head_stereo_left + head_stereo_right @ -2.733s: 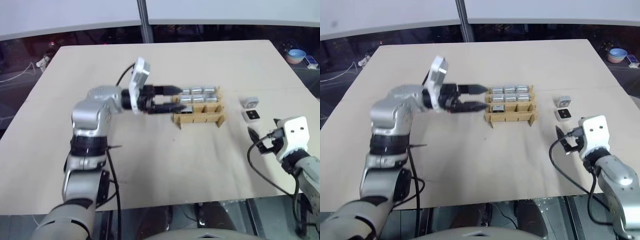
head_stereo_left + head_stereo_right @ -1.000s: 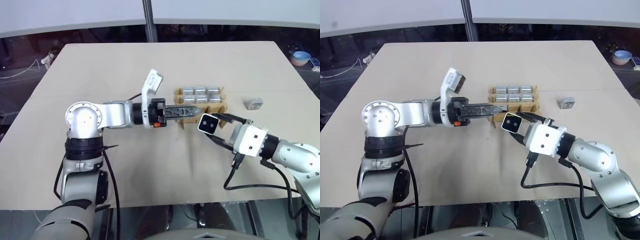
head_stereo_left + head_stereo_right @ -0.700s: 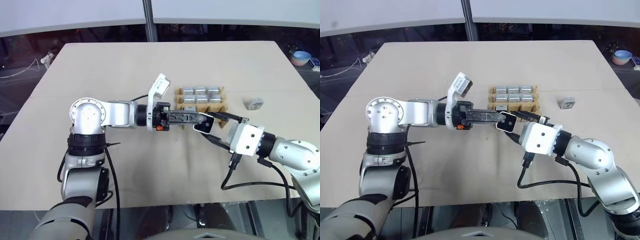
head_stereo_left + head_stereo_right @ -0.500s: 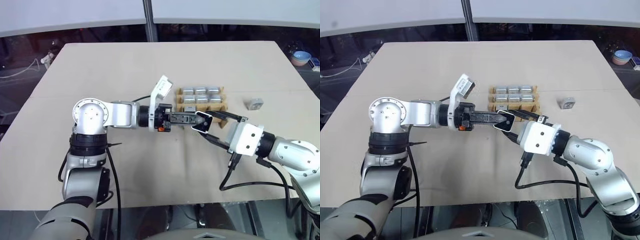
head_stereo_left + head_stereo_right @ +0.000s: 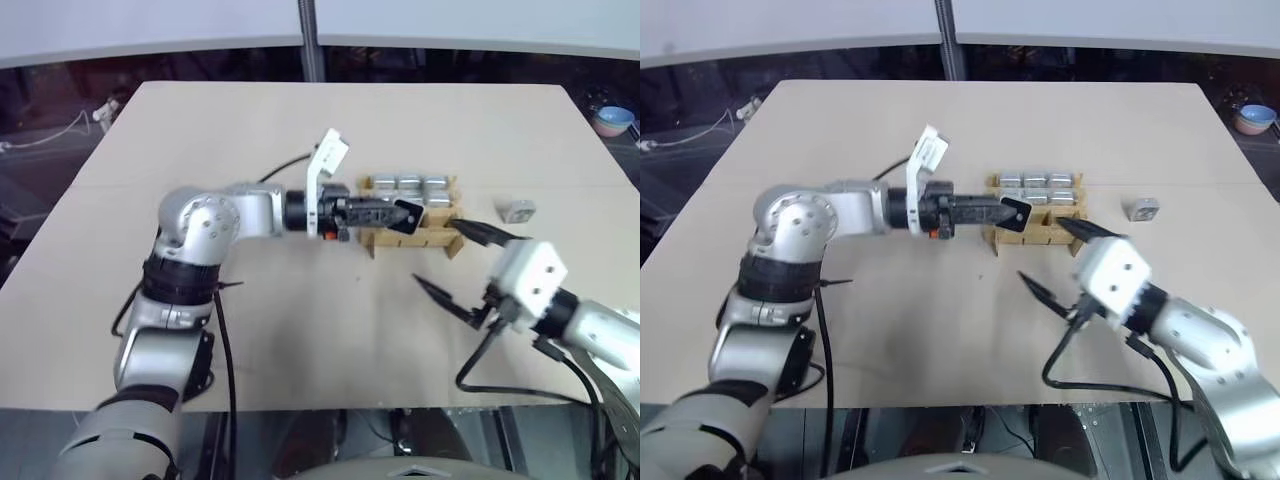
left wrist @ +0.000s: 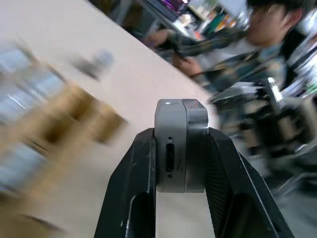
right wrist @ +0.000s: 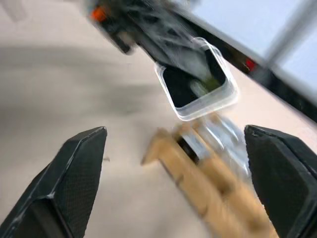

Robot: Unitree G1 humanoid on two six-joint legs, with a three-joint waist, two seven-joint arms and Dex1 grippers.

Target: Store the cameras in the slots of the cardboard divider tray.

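- Left pincer clamped on a camera, held over the near-left corner of the cardboard divider tray.
- Right pincer spread wide and empty, just off the tray's near-right corner, partly covering that corner in the right eye view.
- Tray on the tan surface, far row filled with three cameras; middle-row contents partly hidden behind the held camera.
- One more camera loose on the surface, right of the tray, apart from it.
- Left wrist view: held camera's side face with a port slot, and a seated person beyond the surface.
- Right wrist view: held camera's black lens face above the tray.
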